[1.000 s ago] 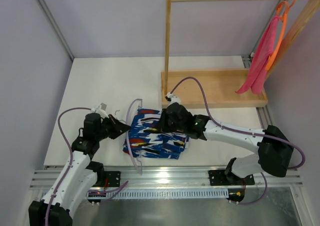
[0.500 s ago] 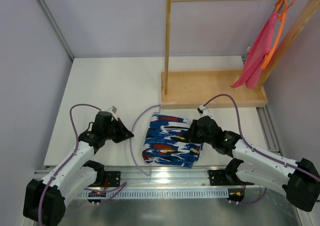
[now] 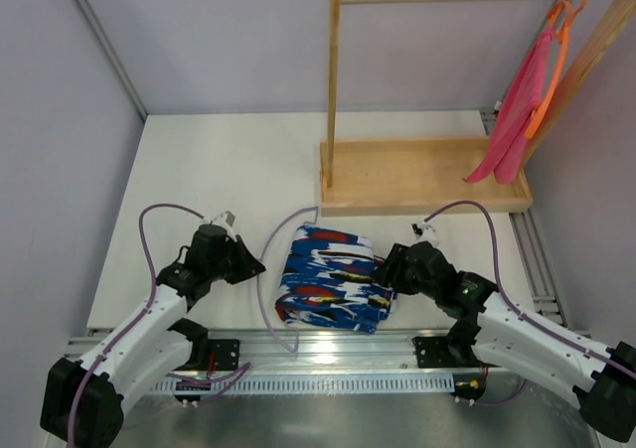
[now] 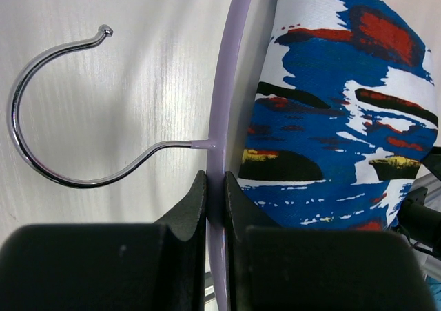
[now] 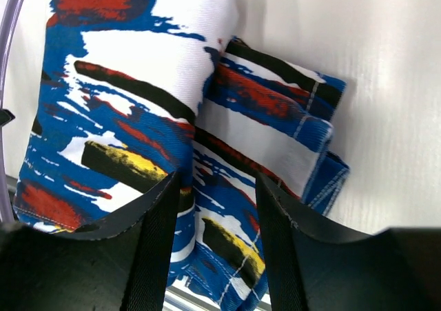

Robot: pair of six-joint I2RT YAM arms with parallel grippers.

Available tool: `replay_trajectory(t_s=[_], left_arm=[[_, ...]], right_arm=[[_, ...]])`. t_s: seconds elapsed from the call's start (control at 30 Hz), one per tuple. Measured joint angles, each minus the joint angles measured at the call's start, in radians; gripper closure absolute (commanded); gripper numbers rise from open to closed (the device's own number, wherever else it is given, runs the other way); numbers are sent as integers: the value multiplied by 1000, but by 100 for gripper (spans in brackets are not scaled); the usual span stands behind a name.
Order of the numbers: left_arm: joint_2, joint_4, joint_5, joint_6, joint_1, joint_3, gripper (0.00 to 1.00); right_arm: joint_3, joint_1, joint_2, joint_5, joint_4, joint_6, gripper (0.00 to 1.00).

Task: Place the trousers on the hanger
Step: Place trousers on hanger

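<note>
Though folded, one pair of trousers (image 3: 328,277), one hanger (image 4: 224,83) (lavender), two pincers (image 4: 214,183) (image 5: 215,187).

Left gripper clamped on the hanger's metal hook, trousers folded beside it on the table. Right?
No. The left gripper is shut on the hanger's lavender plastic bar, beside where the metal hook joins; the left wrist view shows the hook free. The trousers are folded beside it on the table.

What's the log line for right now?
left fingers: shut on hanger | right fingers: open over trousers | trousers: folded on table
</note>
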State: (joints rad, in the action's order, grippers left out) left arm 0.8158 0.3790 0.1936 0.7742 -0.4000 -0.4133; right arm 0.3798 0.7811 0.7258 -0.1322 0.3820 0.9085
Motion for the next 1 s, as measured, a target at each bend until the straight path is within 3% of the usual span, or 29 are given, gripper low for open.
replay_trajectory(t_s=[0.27, 0.43, 0.6, 0.63, 0.77, 1.0], left_arm=[[-11, -47, 0, 1, -1, 46, 100], [-21, -52, -2, 3, -1, 55, 100], [-42, -53, -16, 8, -5, 63, 100], [-46, -53, -19, 11, -5, 65, 100], [-61, -51, -43, 31, -5, 71, 100], [-37, -98, -45, 72, -5, 101, 100]], right_arm=[[24, 0, -5, -100, 175, 69, 38], [70, -2, 20, -117, 235, 114, 39], [-69, -3, 5, -50, 117, 150, 56], [-92, -3, 6, -41, 90, 155, 69], [-97, -4, 69, -34, -24, 106, 96], [80, -63, 407, -13, -168, -58, 96]])
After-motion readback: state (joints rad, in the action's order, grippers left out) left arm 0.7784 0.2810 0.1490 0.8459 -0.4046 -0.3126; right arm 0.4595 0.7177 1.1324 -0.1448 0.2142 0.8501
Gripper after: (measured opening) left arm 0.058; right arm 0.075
